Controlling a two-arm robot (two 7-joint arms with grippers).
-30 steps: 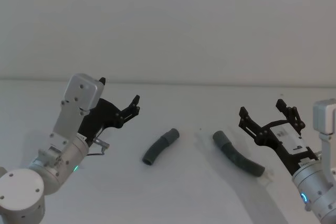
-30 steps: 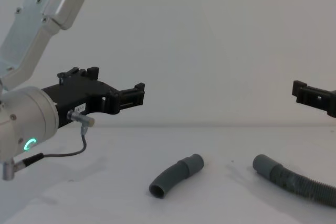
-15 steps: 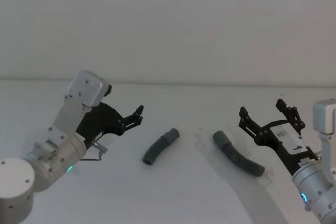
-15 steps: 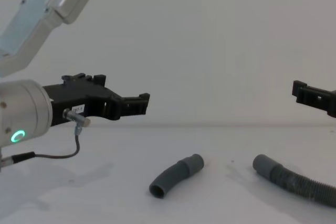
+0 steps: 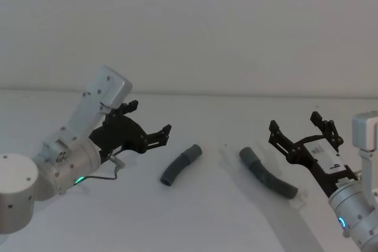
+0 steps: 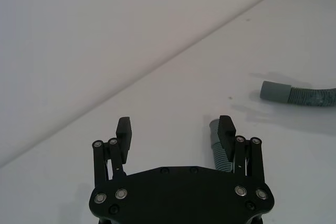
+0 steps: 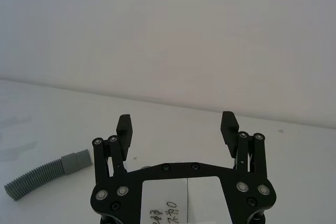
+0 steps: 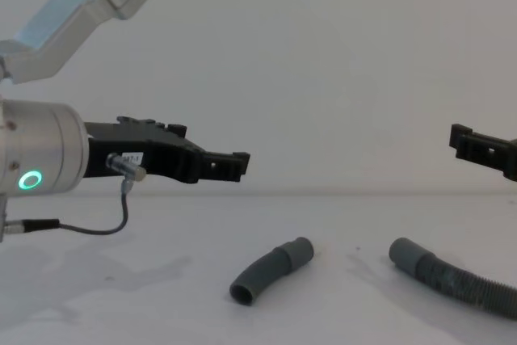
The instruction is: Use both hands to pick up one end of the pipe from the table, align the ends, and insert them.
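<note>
The pipe lies on the white table (image 5: 207, 222) in two pieces. The short curved elbow (image 5: 180, 164) (image 8: 270, 271) is at the middle, and the ribbed hose (image 5: 269, 174) (image 8: 452, 278) is to its right. Their cuffs (image 5: 194, 150) (image 5: 247, 155) face each other across a gap. My left gripper (image 5: 150, 117) (image 8: 218, 155) hovers open just left of the elbow, above the table. In the left wrist view the elbow (image 6: 219, 153) shows partly behind one finger of that gripper (image 6: 175, 125). My right gripper (image 5: 295, 121) (image 7: 177, 120) hangs open to the right of the hose (image 7: 44, 174), holding nothing.
A thin black cable (image 8: 89, 228) loops from the left wrist down near the table. A pale wall (image 5: 189, 28) rises behind the table's far edge. Bare table lies in front of both pipe pieces.
My left gripper has swung rightward and tipped down toward the elbow, its fingers now more level. The right arm and both pipe pieces have stayed still.
</note>
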